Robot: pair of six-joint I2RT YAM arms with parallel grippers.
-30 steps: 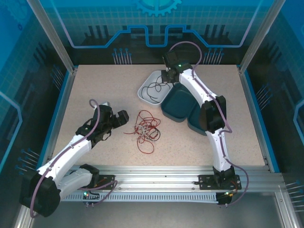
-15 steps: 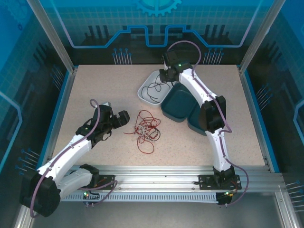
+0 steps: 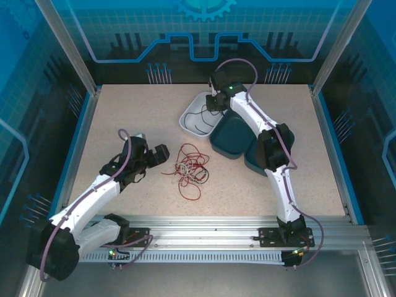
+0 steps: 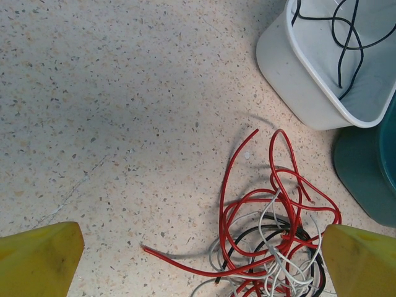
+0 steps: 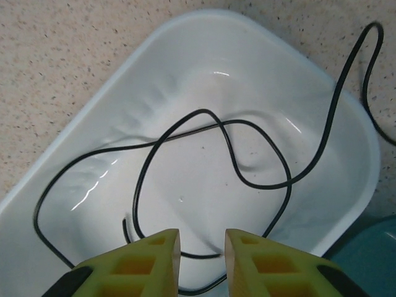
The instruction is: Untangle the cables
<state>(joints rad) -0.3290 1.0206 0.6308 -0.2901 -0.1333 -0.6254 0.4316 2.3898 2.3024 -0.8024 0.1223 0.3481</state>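
Two tools: the left tool (image 4: 198, 257) stands spread wide and empty, to the near left of the white tray (image 5: 185, 55), facing the tangle of cables (image 4: 272, 247); the right tool (image 5: 202, 244) hangs directly over the white tray, its fingers a narrow gap apart with nothing between them, so it is released, not clenched
Black cables: at least two black cables lie in loose open loops inside the white tray; one end runs over the tray's rim onto the surface (image 3: 124, 111)
Tangle: red, white and black strands lie knotted in a heap on the surface, on the near side of the white tray and apart from its wall; a red loop reaches toward the tray without touching it
Teal bins: dark teal bins (image 3: 232, 139) sit right against the white tray's right side
Stage, as I judge: at least two strands sorted; the heap not yet dealt with
Risk, trailing end: the end lying over the rim could snag on the right tool as it lifts, dragging the strand out of the tray
Risk, heap: a wide grab by the left tool would likely take several strands at once; pulling then tightens the knot or hauls the whole heap along
Risk, thin wire: a strand flat on the surface may slip from closing fingers; the tips could scrape the surface
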